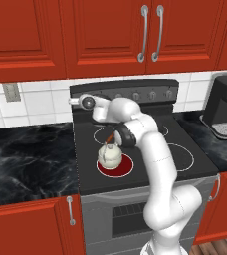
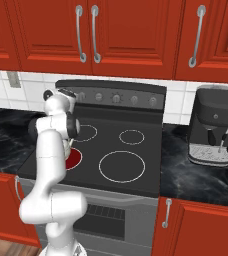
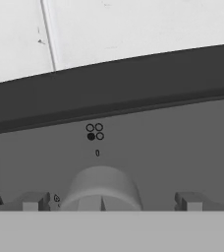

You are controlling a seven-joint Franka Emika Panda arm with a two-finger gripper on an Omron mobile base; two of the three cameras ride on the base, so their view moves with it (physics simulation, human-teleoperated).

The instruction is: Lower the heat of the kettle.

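Red cabinets (image 1: 100, 35) hang above the black stove (image 1: 185, 169), where the kettle (image 1: 109, 156) sits on the glowing front-left burner (image 1: 128, 168). Up close, the hand (image 3: 109, 202) stands wide, 2 fingertips (image 3: 33, 202) flanking a control knob (image 3: 101, 189) untouched.

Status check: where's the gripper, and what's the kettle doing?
Gripper open, fingers straddling a stove knob on the back panel. Kettle on the glowing red front-left burner. Nothing in the way.

Glossy white rounded arm segments (image 1: 158, 159) joined by dark joints (image 1: 127, 135), with a grey-capped wrist (image 1: 87, 102).
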